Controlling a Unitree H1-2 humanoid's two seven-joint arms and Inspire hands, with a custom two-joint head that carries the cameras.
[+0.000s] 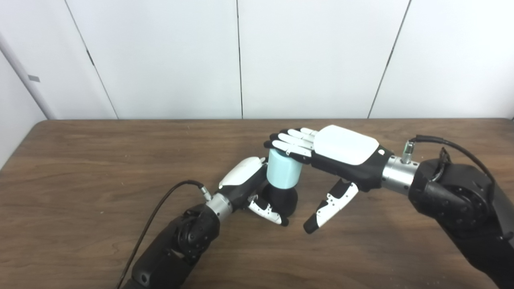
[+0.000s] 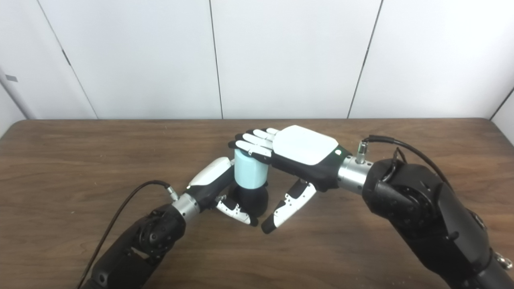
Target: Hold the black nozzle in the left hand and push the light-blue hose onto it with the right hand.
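Note:
The black nozzle [image 1: 282, 200] stands upright on the wooden table [image 1: 80, 168] near the middle, and my left hand [image 1: 247, 180] is shut around its base, thumb in front. The light-blue hose [image 1: 283, 168], a short cylinder, sits on top of the nozzle, leaning slightly. My right hand [image 1: 341, 154] lies flat, palm down, its fingers [image 1: 290, 142] stretched out and resting on the hose's top end. Its thumb [image 1: 330, 206] hangs down to the right, apart from the nozzle. The right hand holds nothing.
A black cable [image 1: 156, 216] loops off the left wrist over the table. Another cable [image 1: 449, 146] arcs above the right wrist. White wall panels [image 1: 241, 60] stand behind the table's far edge.

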